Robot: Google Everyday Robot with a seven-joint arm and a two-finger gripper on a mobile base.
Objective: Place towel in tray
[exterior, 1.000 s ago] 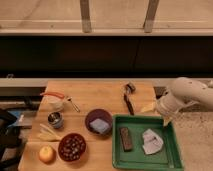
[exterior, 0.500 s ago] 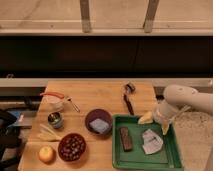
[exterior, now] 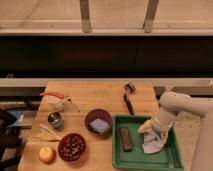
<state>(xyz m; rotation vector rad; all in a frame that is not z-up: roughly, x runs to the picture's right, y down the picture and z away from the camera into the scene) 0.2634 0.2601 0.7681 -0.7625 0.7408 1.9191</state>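
Observation:
A white crumpled towel [exterior: 153, 142] lies inside the green tray [exterior: 135, 159] at the table's right front, on the tray's right half. My gripper [exterior: 148, 128] is at the end of the white arm [exterior: 174, 106], low over the tray, astride the towel's upper part. It is open and doesn't hold the towel; whether it touches the towel is hidden. A dark bar [exterior: 125, 138] lies in the tray's left half.
On the wooden table [exterior: 100, 97]: a purple bowl with a blue sponge [exterior: 98, 123], a bowl of dark round things [exterior: 71, 146], an orange fruit [exterior: 46, 154], a banana [exterior: 48, 134], a metal cup [exterior: 55, 119], a white bowl with a red-handled tool [exterior: 54, 100], a black brush [exterior: 129, 101].
The arm has swung in from the right and lowered, bringing the gripper from beside the tray's right edge to over the towel. The towel stays in the tray.

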